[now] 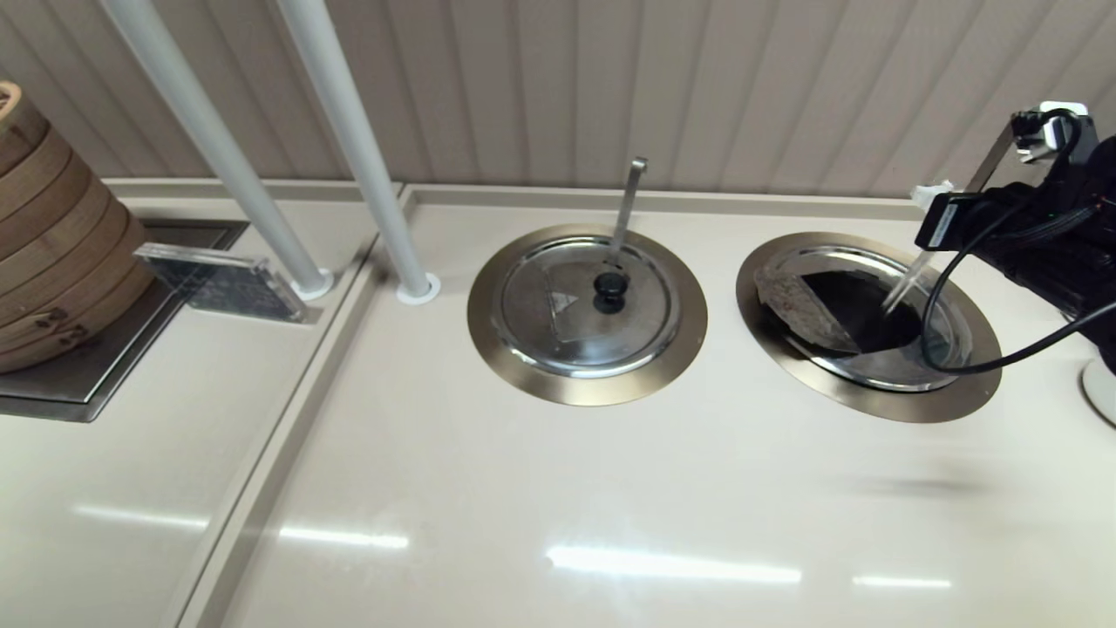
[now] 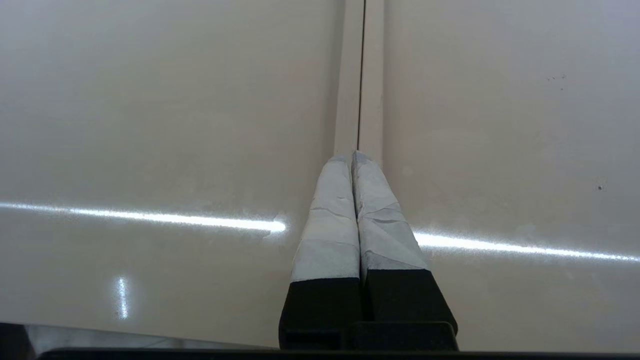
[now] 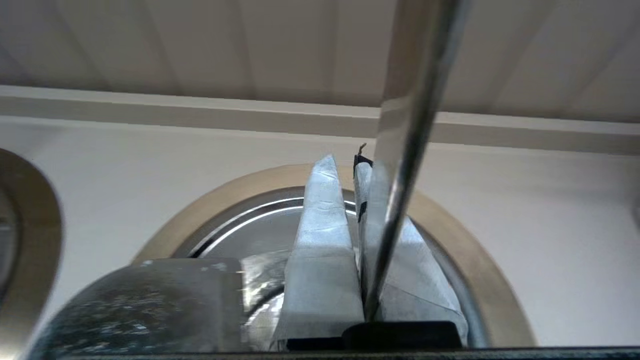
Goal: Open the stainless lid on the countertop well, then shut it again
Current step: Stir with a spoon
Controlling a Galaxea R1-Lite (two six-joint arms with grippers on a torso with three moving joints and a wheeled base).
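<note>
Steel lid (image 1: 907,349) sits in the right-hand well (image 1: 968,384) with its wedge flap (image 1: 798,305) folded up, baring the dark inside. My right gripper (image 3: 345,165) hangs just above that well, fingers closed, at a thin metal handle (image 3: 407,150); whether they grip it cannot be told. My left gripper (image 2: 352,157), pressed shut and empty, hovers over bare counter (image 1: 523,488), well apart from the well.

Commercial kitchen: lidded counter wells (image 1: 587,388), bamboo steamers (image 1: 52,235).

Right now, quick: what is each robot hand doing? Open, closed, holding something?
Left gripper: closed, empty, above the countertop.
Right gripper: over the stainless lid; closed; whether it is holding the thin metal handle cannot be told.
</note>
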